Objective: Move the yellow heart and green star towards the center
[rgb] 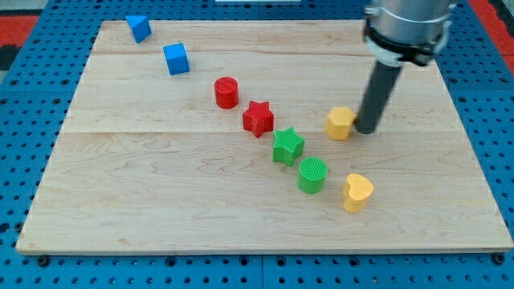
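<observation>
The yellow heart (357,193) lies at the lower right of the wooden board (161,201). The green star (287,147) lies near the board's middle, up and to the left of the heart. My tip (366,130) stands at the right of the board, right beside a yellow block of unclear shape (340,123), touching or nearly touching its right side. The tip is above the heart and to the right of the green star, apart from both.
A green cylinder (312,175) sits between star and heart. A red star (258,118) and a red cylinder (226,92) run up-left of the green star. A blue cube (176,59) and a second blue block (138,28) lie at top left.
</observation>
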{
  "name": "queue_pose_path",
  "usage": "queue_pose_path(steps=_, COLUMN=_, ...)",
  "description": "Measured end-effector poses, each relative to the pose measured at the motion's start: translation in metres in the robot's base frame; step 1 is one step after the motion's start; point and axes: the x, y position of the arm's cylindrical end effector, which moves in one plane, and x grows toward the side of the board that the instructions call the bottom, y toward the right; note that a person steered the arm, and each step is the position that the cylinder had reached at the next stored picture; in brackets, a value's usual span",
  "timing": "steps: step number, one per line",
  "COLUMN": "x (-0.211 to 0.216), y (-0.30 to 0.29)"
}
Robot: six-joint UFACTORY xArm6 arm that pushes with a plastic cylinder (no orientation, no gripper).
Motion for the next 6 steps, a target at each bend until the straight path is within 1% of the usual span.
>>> queue_pose_path(steps=2, x=-0.018, y=-0.111)
queue_pose_path(steps=3, x=-0.019, y=-0.121)
queue_pose_path(steps=4, x=0.003, y=-0.067)
queue_pose_path(steps=5, x=0.061, y=0.009)
queue_pose_path(steps=6, x=0.145, y=0.032)
